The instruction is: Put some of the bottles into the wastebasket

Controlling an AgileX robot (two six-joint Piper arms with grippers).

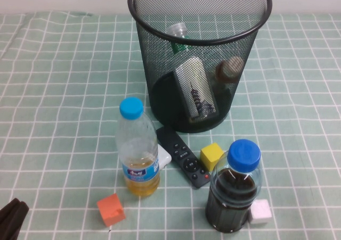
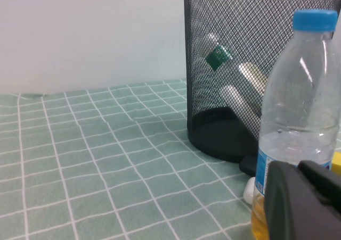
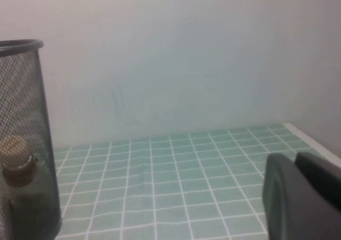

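The black wire-mesh wastebasket (image 1: 154,85) stands at the back centre of the table. Inside it, the clear bottle (image 1: 193,88) with the white cap and green neck band leans upright, and the smaller cream-capped bottle (image 1: 229,69) with the brown neck lies beside it. The left wrist view shows the basket (image 2: 213,139) with the green band (image 2: 217,57) behind the mesh. The right wrist view shows the basket wall (image 3: 26,91) and the cream-capped bottle (image 3: 16,160). My left gripper (image 1: 11,218) is shut and empty at the near left corner. My right gripper (image 3: 294,160) is shut and empty, right of the basket, outside the high view.
A light-blue-capped bottle (image 1: 137,149) with yellow liquid and a dark-blue-capped bottle (image 1: 237,192) with dark liquid stand in front of the basket. Between them lie a black remote (image 1: 183,156) and a yellow cube (image 1: 211,156). An orange cube (image 1: 111,209) and a white cube (image 1: 261,212) lie nearer.
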